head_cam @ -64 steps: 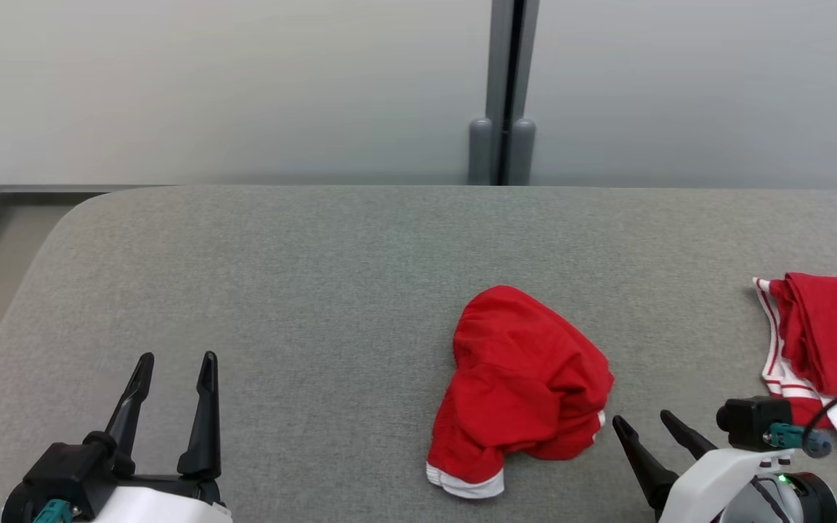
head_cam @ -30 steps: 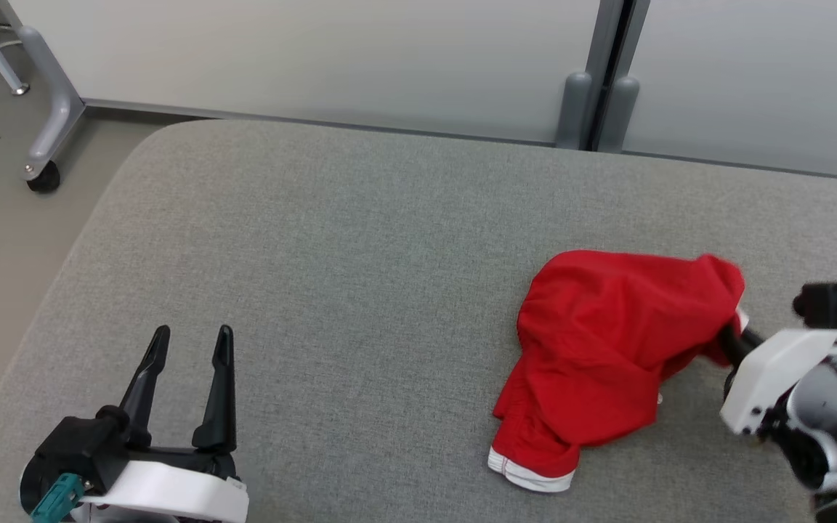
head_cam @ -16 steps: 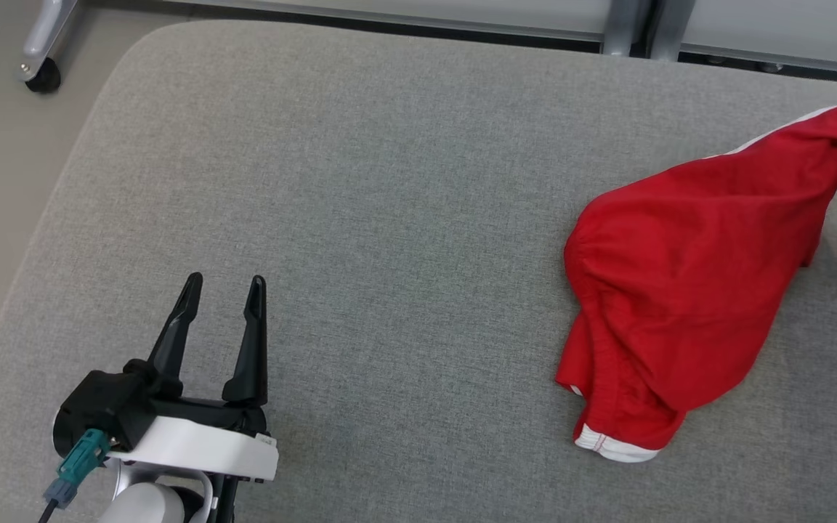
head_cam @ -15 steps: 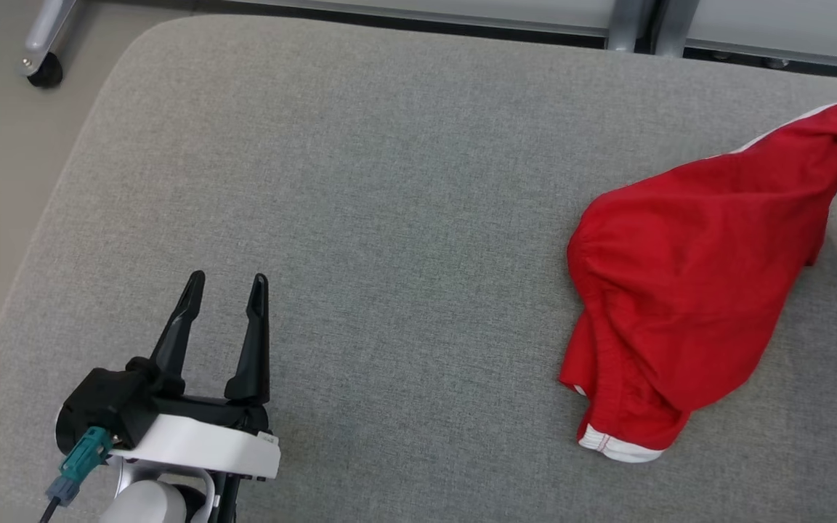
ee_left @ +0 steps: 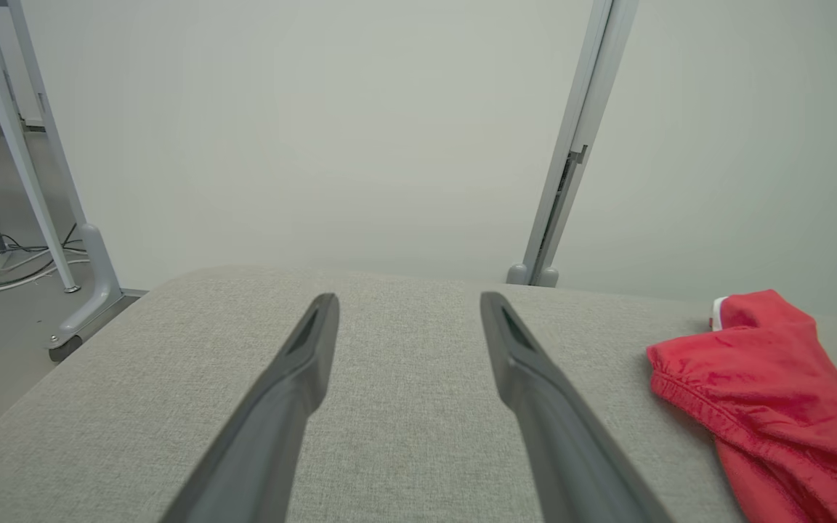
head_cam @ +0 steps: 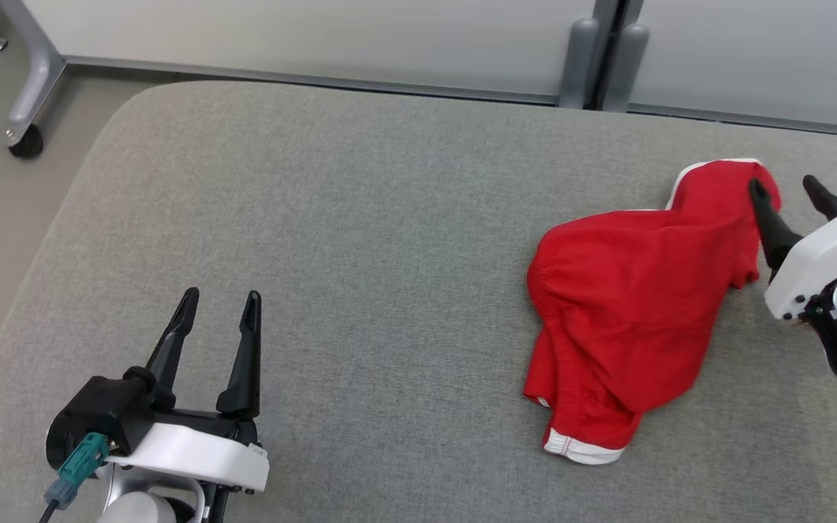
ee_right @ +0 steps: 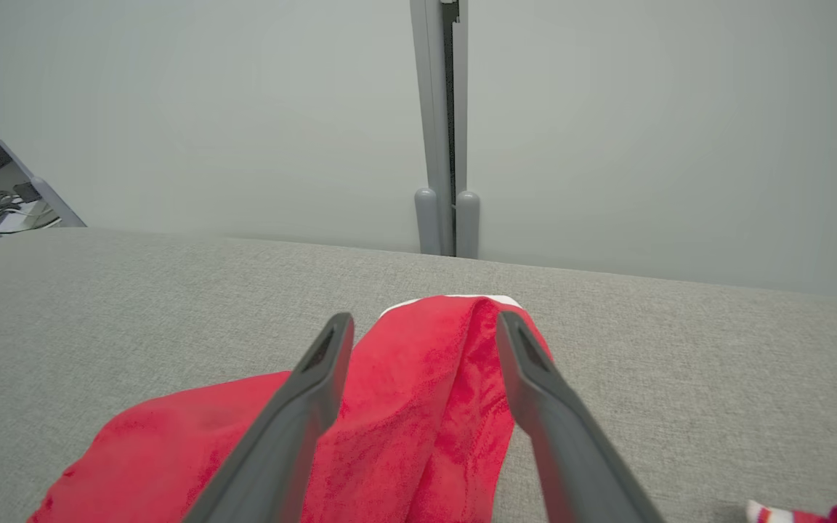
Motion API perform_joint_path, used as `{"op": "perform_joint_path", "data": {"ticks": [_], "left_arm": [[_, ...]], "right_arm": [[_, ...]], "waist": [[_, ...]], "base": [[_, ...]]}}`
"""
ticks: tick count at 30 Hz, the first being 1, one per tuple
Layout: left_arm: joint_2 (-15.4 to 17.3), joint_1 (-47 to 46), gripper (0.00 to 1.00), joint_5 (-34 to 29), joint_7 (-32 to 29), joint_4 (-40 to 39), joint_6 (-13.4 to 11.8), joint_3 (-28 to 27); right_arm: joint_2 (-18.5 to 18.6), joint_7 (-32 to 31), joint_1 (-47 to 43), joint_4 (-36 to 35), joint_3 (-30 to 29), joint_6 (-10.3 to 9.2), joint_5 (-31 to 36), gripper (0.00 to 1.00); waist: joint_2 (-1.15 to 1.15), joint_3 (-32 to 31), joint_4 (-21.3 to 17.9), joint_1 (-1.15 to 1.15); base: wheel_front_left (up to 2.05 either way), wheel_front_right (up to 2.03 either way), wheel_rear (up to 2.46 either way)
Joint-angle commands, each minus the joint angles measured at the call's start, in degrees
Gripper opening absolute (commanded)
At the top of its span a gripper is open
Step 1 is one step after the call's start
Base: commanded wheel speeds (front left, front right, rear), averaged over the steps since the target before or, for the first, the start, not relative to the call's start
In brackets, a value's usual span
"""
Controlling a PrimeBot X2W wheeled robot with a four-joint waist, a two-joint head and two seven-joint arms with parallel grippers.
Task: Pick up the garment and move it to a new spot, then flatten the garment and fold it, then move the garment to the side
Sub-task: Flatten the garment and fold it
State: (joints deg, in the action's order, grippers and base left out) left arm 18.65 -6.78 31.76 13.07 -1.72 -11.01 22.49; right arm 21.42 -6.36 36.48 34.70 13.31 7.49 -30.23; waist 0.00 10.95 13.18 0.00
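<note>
From the head view, the red cloth garment with white trim (head_cam: pixel 622 312) lay crumpled on the right half of the grey fabric-covered desk (head_cam: pixel 353 218), its white-edged corner raised toward the far side. Half a second earlier the right tool (head_cam: pixel 782 184) had pinched that corner. Now its two dark fingers stood spread, one overlapping the corner's right edge and the other clear of the cloth. The camera had shifted too, so more of the pale wall and the grey post (head_cam: pixel 600 65) showed. The left tool (head_cam: pixel 221 296) sat at the desk's near left, fingers spread as before, well apart from the garment.

In the left wrist view, the left tool (ee_left: pixel 410 298) was spread above bare desk, with the garment (ee_left: pixel 774 392) off to the right.

In the right wrist view, the right tool (ee_right: pixel 424 318) was spread around the garment's (ee_right: pixel 404 421) raised peak. Whether either finger touched the cloth could not be told. A scrap of red-and-white striped cloth (ee_right: pixel 789 514) lay at the lower right edge.
</note>
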Motion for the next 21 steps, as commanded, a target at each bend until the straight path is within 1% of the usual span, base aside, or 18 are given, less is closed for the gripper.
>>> {"op": "perform_joint_path", "data": {"ticks": [1,6,11,14,19,21], "left_arm": [[0.7,0.7,1.00,-0.2,-0.3,-0.5,-0.5,-0.4],[2.2,2.4,1.00,0.4,-1.0,-2.1,-1.4,-1.5],[3.5,4.7,1.00,0.8,-1.4,-4.0,-2.9,-3.0],[3.8,6.2,1.00,1.3,-1.4,-4.8,-3.6,-3.6],[3.8,8.1,1.00,1.7,-1.2,-5.5,-4.0,-3.8],[3.7,8.3,1.00,1.8,-1.0,-5.5,-4.0,-3.7]], "right_arm": [[-0.1,2.0,-2.3,-1.6,0.7,0.03,0.6,1.00],[-2.6,8.9,-8.1,-8.1,0.4,0.03,0.5,1.00],[-5.0,13.2,-15.1,-16.0,-1.1,0.03,2.7,1.00],[-6.7,14.0,-19.8,-21.5,-2.9,0.03,4.7,1.00],[-9.7,14.0,-27.1,-30.2,-7.9,0.03,8.3,1.00],[-10.4,14.0,-28.4,-31.6,-8.8,0.03,8.8,1.00]], "waist": [[0.00,-3.1,-3.0,0.00],[0.00,-6.3,-6.8,0.00],[0.00,-8.8,-10.6,0.00],[0.00,-9.8,-12.5,0.00],[0.00,-10.1,-14.6,0.00],[0.00,-10.1,-14.8,0.00]], "base": [[0.00,0.00,0.00],[0.00,0.00,0.00],[0.00,0.00,0.00],[0.00,0.00,0.00],[0.00,0.00,0.00],[0.00,0.00,0.00]]}}
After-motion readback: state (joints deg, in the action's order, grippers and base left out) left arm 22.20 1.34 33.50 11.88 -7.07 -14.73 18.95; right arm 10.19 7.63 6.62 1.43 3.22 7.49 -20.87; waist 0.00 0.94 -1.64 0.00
